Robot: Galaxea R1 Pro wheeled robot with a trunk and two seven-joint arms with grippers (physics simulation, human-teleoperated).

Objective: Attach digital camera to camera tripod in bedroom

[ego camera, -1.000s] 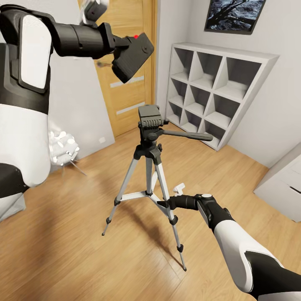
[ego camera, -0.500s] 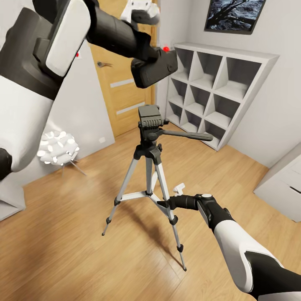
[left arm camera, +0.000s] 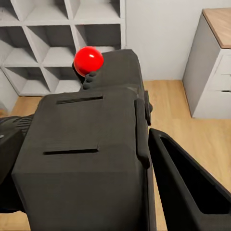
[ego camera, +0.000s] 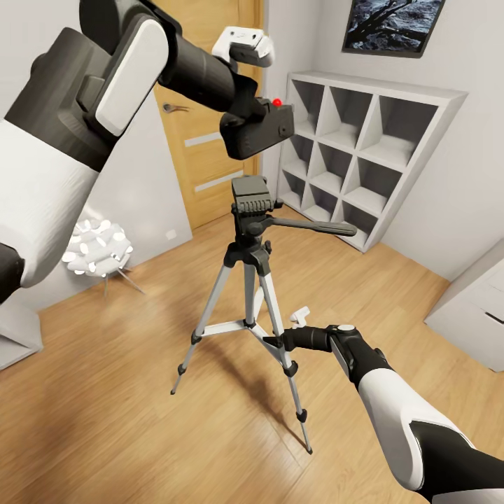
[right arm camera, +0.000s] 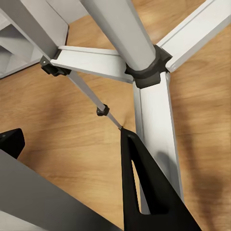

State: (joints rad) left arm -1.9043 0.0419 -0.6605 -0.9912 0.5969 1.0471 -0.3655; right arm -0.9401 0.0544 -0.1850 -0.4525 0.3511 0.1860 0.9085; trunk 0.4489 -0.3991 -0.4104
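My left gripper (ego camera: pixel 241 124) is shut on the digital camera (ego camera: pixel 260 130), a black box with a red dot (ego camera: pixel 277 102) on top, held in the air just above the tripod's head. Up close the camera (left arm camera: pixel 91 154) sits against one black finger (left arm camera: pixel 187 187). The camera tripod (ego camera: pixel 248 269) stands on the wood floor with silver legs, a black pan head (ego camera: pixel 250 197) and a long handle (ego camera: pixel 318 227). Low down, my right gripper (ego camera: pixel 275 342) is closed around one tripod leg (right arm camera: pixel 43 192), between its fingers (right arm camera: pixel 142 187).
A white cube shelf (ego camera: pixel 371 154) stands against the wall behind the tripod, next to a wooden door (ego camera: pixel 210 161). A white spiky floor lamp (ego camera: pixel 98 248) sits at left and a white cabinet (ego camera: pixel 476 308) at right. Bare wood floor (ego camera: pixel 126 420) lies in front.
My left arm has carried the camera rightwards from in front of the door to above the tripod head, then slightly down. The right arm and tripod have not moved.
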